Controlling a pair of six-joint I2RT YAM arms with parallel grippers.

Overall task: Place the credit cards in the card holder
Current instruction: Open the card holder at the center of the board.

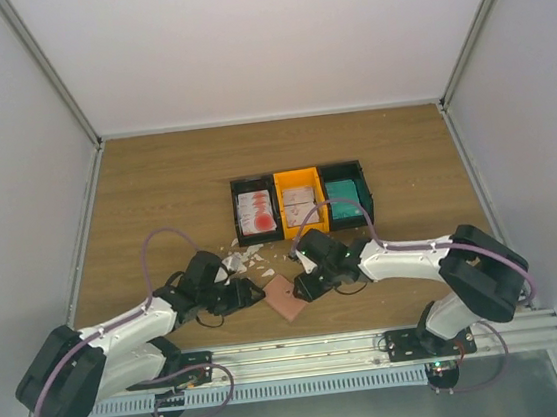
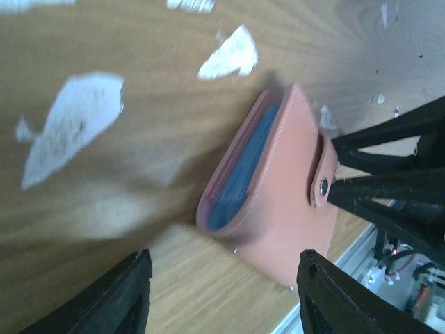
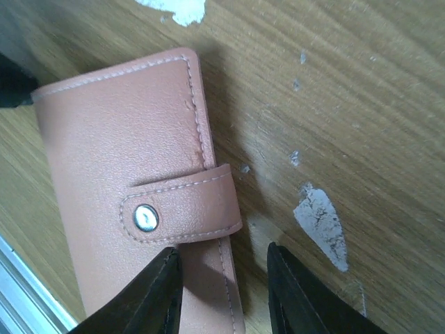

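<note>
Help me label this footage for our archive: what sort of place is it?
Probably a robotics lab test cell: a wooden tabletop boxed in by plain white panels, with the left arm and right arm bolted to a metal rail at its near edge.

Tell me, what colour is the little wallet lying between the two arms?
Salmon-pink card holder, silver snap on its strap; clearest in the right wrist view.

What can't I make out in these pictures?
- Print on the white cards in the black, orange and teal tray: top view, too small.
- Card count inside the salmon-pink folding card holder: left wrist view, blurred.
- Holder's lower end: right wrist view, cut by frame edge and right gripper.
</note>
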